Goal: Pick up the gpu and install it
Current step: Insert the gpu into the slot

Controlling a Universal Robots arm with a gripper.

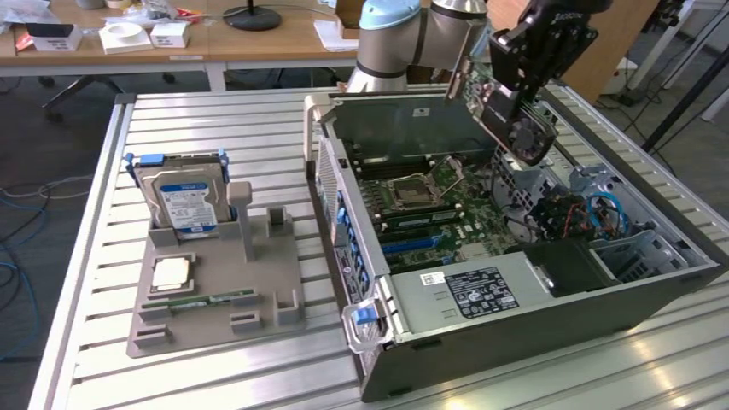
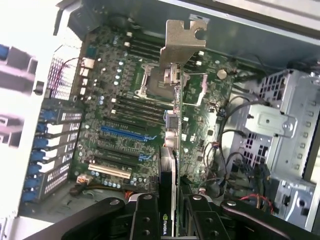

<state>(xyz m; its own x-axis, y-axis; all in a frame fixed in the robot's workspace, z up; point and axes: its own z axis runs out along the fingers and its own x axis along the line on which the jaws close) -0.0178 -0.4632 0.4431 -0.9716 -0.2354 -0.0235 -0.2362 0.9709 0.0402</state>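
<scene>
Gripper [image 1: 521,85] [image 2: 170,212] is clamped on the gpu [image 1: 518,124] [image 2: 171,170], w/ one black finger [image 2: 145,217] on each side of the card's near end. Card hangs from the jaws, tilted, above the open PC case [image 1: 547,329]. It looks clear of everything under it. In the wrist view the gpu shows edge-on, running straight out from btwn the fingers. Its metal bracket [image 2: 182,42] is at the end farthest from the gripper. In the exterior view the card's fan face [image 1: 527,137] shows just under the gripper.

Directly below gripper + card is the mobo [image 1: 445,205] [image 2: 125,115], lying flat on the case floor. CPU socket [image 1: 412,192] [image 2: 150,82] sits beneath the card's far half. Blue slot [image 2: 125,132] and white slot [image 2: 107,171] lie on the board to one side of the card line, closer to the gripper end. On the other side of the card is the metal drive cage [image 2: 280,125], w/ loose cables next to it. PSU [image 1: 479,290] is in the case, well down from the gripper.

Well away from the gripper, outside the case toward the exterior view's left, is a grey holder [image 1: 205,320] on the slatted table [image 1: 228,120]. HDD [image 1: 183,201] stands upright in it. A CPU chip [image 1: 171,272] lies flat on it and a RAM stick [image 1: 211,299] stands on its long edge in slots.
</scene>
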